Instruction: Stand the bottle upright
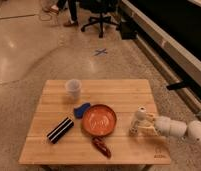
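Note:
The small white bottle (138,121) with a round white cap stands upright on the wooden table (114,90), near its right edge, just right of the orange plate (99,120). My gripper (143,127) reaches in from the right on a white arm (184,131). Its fingers sit on either side of the bottle's lower body and hold it. The bottle's base is at or just above the tabletop; I cannot tell which.
A translucent plastic cup (73,88) stands at the back left. A blue object (81,109) lies beside the plate, a black bar (60,130) at the front left, and a dark red object (101,146) in front of the plate. An office chair (100,15) stands beyond on the floor.

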`<state>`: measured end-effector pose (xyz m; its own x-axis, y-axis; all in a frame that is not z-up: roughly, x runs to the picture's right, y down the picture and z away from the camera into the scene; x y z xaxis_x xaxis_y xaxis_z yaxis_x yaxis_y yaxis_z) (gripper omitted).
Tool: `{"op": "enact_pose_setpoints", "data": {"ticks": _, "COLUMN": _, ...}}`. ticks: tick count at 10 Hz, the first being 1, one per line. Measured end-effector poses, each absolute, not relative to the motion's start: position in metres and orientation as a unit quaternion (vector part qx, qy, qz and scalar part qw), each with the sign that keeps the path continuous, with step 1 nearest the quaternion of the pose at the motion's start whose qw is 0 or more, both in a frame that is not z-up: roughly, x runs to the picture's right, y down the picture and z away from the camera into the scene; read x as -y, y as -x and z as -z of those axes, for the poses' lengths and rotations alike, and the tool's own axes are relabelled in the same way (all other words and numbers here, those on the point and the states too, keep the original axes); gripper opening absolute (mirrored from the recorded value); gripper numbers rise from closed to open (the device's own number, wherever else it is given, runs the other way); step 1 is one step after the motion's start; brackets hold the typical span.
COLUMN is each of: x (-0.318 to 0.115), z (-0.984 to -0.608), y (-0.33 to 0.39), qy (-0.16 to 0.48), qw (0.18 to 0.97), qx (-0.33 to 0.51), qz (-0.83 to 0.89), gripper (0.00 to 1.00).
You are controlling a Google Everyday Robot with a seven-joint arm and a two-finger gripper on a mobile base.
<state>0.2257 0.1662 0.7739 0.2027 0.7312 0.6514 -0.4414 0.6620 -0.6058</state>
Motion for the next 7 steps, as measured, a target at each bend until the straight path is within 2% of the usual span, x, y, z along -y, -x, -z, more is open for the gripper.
{"op": "enact_pose_setpoints", "data": {"ticks": 7, "x": -0.1765, "z": -0.7664, "y": -0.2231, "qy": 0.179, "qw": 0.782, "qx": 0.489, "qz": -0.341, "gripper": 0.8}}
